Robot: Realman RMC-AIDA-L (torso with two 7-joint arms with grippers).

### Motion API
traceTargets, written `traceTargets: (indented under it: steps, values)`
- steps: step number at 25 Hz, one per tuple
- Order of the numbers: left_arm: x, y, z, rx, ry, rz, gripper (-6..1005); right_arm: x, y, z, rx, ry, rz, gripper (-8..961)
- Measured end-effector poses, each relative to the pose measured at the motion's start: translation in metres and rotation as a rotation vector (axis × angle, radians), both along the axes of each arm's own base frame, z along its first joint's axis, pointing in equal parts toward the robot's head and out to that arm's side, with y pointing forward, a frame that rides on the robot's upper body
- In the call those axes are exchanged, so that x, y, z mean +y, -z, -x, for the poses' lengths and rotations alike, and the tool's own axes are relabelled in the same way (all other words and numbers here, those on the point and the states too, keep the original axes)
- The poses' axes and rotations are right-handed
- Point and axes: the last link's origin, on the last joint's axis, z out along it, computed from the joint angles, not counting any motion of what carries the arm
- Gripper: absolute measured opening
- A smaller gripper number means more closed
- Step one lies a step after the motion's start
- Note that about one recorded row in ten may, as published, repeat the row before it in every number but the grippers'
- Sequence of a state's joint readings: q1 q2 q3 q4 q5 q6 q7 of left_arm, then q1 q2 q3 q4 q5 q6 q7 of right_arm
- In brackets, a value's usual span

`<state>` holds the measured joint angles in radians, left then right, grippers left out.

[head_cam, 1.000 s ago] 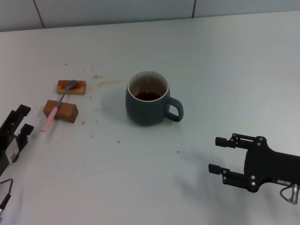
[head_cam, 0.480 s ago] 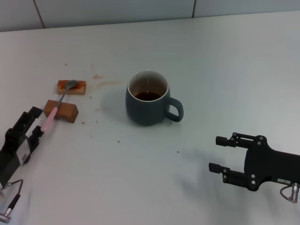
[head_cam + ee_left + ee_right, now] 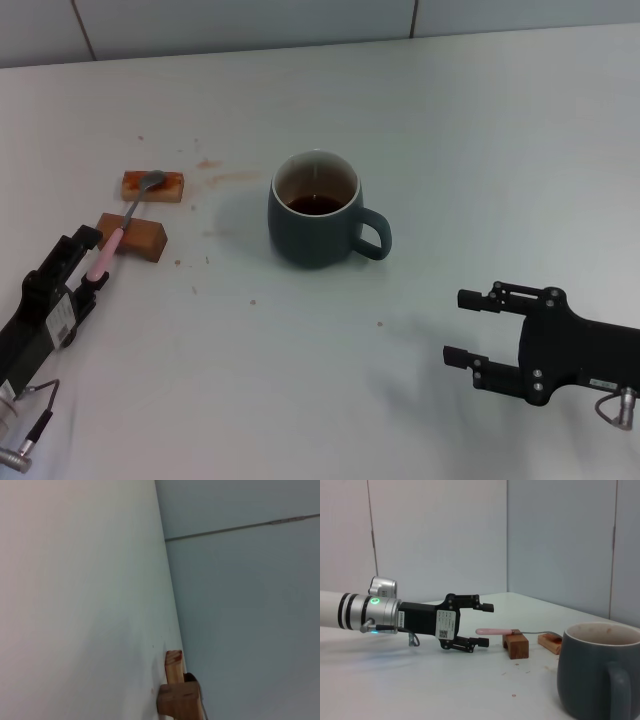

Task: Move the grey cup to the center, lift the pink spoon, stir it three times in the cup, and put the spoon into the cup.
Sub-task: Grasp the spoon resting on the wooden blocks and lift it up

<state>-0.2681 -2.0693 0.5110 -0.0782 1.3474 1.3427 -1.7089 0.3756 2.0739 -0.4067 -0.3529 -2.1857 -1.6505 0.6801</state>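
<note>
One grey cup, one pink spoon across two blocks, two end effectors released.

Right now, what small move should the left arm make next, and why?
Probably ease the left gripper slightly forward so its open fingers straddle the pink spoon handle, then close. The handle end sits just at its fingertips, propped on the brown blocks; the grey cup is already central.

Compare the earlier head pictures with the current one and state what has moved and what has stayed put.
The left gripper has advanced forward, and its open fingers now bracket the handle end of the pink spoon, not yet gripping it. The spoon still rests across the two blocks. The mug and the right gripper, open, have stayed where they were.
</note>
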Motion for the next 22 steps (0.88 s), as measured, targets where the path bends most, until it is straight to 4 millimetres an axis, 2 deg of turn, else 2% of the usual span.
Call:
traceTargets:
  steps: [22]
  values:
    - [0.0049,0.0065,-0.0046,-0.026,-0.009,0.023,801,0.0041,0.0026,0.0008,-0.016,-0.001,0.002,643]
